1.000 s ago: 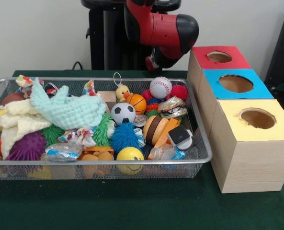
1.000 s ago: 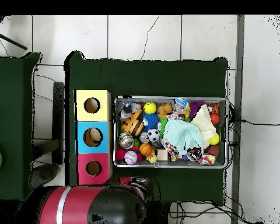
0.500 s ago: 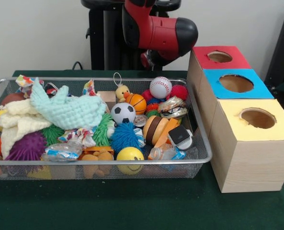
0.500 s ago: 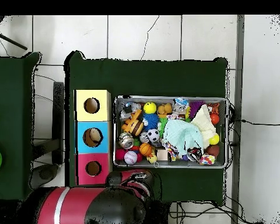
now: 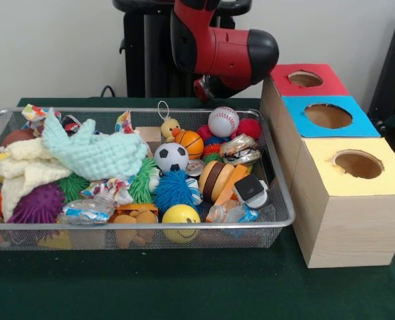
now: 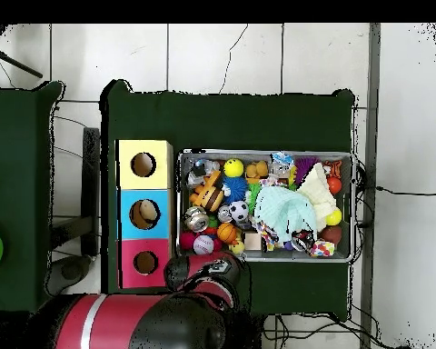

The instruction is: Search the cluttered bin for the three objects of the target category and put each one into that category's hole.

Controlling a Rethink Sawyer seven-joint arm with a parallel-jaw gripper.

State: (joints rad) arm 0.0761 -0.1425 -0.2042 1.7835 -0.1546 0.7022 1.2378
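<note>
A wire mesh bin (image 5: 277, 180) holds a heap of toys. Among them are a baseball (image 5: 222, 121), a small basketball (image 5: 190, 142), a soccer ball (image 5: 170, 157) and a yellow smiley ball (image 5: 181, 217). To its right stand three boxes with round holes: red top (image 5: 306, 79), blue top (image 5: 328, 116), yellow top (image 5: 358, 164). In the overhead view a brownish thing shows inside the blue hole (image 6: 147, 213). The red and black arm (image 5: 224, 50) hangs behind the bin's far rim, by the red box. In the overhead view its end (image 6: 202, 271) sits just outside the bin's corner; the gripper itself is hidden.
A pale green knitted cloth (image 5: 94, 152) and a cream cloth (image 5: 24, 170) cover the bin's left part. Spiky rubber balls, a toy burger (image 5: 220, 180) and wrapped packets crowd the rest. A second green table (image 6: 13, 195) stands beside this one in the overhead view.
The arm's end has swung a little toward the bin's corner beside the red box. Nothing in the bin has moved.
</note>
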